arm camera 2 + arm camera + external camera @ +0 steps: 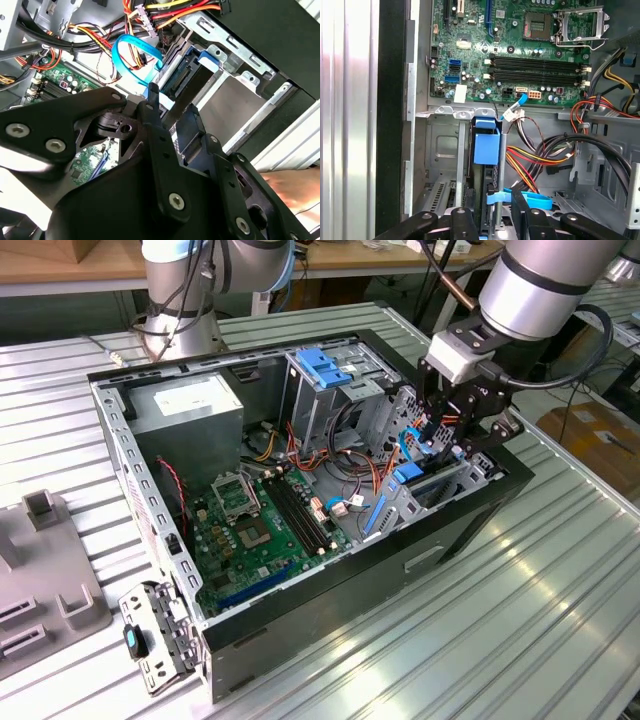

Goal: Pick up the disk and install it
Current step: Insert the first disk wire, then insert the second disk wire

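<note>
The disk [404,477] stands on edge in the drive bay at the end of the open computer case [330,615] on the exterior view's right. Its light-blue carrier end [486,142] faces the motherboard in the first wrist view. The second wrist view shows its dark connector edge [182,82] and the blue carrier [206,56]. My gripper [447,440] hangs just above the bay. It is partly open, with its black fingers [521,212] on either side of the disk's end and nothing clamped between them. A blue cable [131,55] loops close by.
Inside the case lie the green motherboard [262,530], a grey power supply [190,405], a metal drive cage with a blue latch [325,365] and bundles of coloured wires [545,150]. A second arm's base [185,300] stands behind the case. Grey fixtures [50,590] sit on the exterior view's left.
</note>
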### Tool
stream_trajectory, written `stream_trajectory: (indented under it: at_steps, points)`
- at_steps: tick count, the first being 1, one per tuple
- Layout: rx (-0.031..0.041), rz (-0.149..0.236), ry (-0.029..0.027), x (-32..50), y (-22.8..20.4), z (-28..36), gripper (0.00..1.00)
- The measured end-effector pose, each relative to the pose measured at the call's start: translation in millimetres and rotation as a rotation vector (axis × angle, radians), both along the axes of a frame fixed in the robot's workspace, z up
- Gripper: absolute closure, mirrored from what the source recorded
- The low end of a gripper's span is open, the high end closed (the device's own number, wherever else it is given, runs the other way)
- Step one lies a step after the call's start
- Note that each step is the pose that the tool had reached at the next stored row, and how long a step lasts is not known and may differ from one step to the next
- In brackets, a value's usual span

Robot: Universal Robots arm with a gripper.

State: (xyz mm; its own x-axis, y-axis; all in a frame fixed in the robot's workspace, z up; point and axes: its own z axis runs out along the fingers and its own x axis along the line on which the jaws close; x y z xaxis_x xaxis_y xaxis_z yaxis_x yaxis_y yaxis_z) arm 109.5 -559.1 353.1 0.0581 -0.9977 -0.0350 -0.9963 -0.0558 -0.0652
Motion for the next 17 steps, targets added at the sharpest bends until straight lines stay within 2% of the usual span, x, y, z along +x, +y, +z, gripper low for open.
stream_trajectory:
  at_steps: [3,9,17]
  points:
    - [-0.0005,0.000,0.0001,2.4,0.0,0.2,0.58]
    - [-0.0002,0.000,0.0002,16.7,0.0,-0.1,0.58]
    - [-0.0003,0.000,0.0002,19.4,0.0,-0.1,0.58]
